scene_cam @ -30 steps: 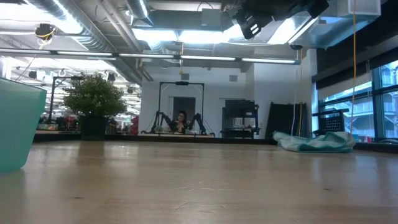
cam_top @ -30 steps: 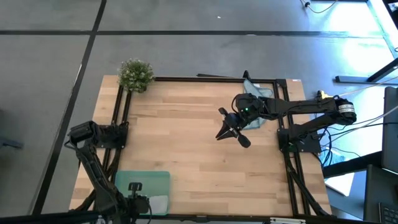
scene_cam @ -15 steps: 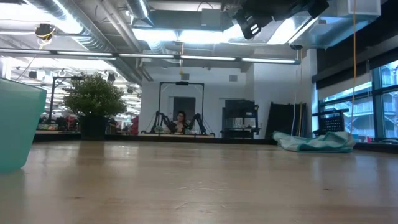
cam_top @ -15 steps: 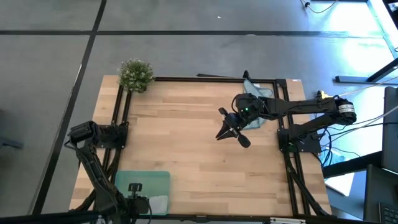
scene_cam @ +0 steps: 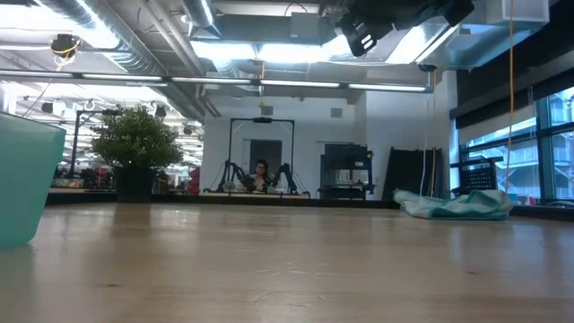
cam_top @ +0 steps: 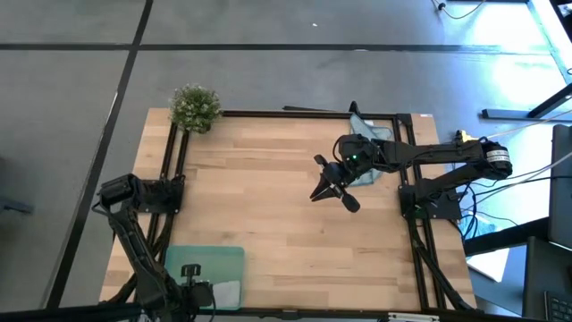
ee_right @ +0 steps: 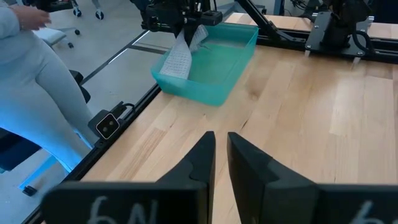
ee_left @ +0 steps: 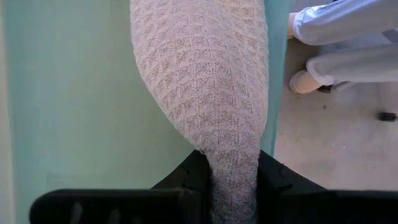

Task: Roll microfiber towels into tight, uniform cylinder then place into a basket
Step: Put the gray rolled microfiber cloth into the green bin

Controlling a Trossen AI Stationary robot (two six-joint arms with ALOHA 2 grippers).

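Grey towel (ee_left: 205, 93), with its waffle weave, is pinched at one narrow end between the fingers of the left tool (ee_left: 231, 186), which are closed on it; from that grip the cloth widens and runs straight away from the fingers, its long axis in line with the tool's reach. It hangs over the inside of the mint-green basket (ee_left: 74, 99), close along one of the basket's side walls. From the right wrist view the same towel (ee_right: 183, 53) drops from the left tool (ee_right: 180, 25) down toward the basket (ee_right: 214, 71), its lower end over the basket's edge nearest the worktop's border. From above, the basket (cam_top: 214, 259) sits at the near left corner of the wooden worktop (cam_top: 268, 206), with the left tool (cam_top: 190, 271) over it and a pale patch of towel (cam_top: 228, 292) at the basket's near right corner. The right tool (cam_top: 335, 190) hovers well apart from this, over the middle-right of the worktop, its fingers (ee_right: 200, 158) brought nearly together with only a thin gap and nothing between them. Light blue towel (cam_top: 371, 139) lies crumpled at the far right edge of the worktop, partly under the right arm; in the low view it is a low rumpled heap (scene_cam: 453, 206). A small potted plant (cam_top: 195, 107) stands at the far left corner. A person's pale-clad legs (ee_right: 37, 93) show beside the worktop.
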